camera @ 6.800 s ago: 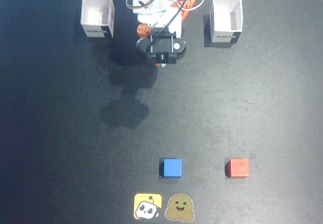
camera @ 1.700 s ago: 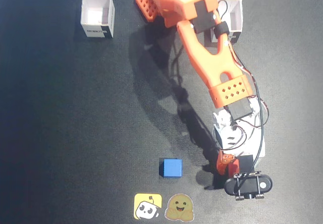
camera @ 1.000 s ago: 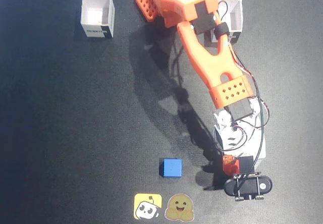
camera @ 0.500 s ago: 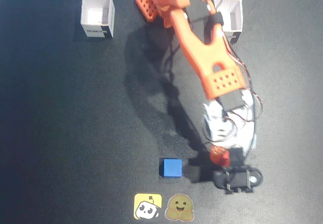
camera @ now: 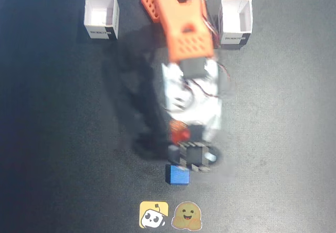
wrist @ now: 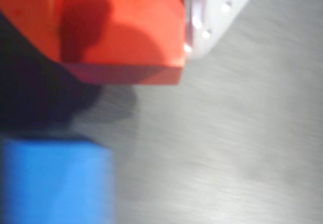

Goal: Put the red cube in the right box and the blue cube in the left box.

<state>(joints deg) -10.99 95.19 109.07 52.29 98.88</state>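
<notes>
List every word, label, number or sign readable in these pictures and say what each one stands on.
Black printed label on the small white card box at upper left in the fixed view: too blurred to read.
Black printed label on the matching white card box at upper right: too blurred to read.
Yellow sticker and tan smiling-face sticker on the black table: pictures, no text.
Wrist view: no text.

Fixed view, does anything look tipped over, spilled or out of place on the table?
Nothing stands out. Both white boxes sit upright and open, the blue cube rests flat on the table, and the red cube fills the wrist view beside the gripper.
</notes>
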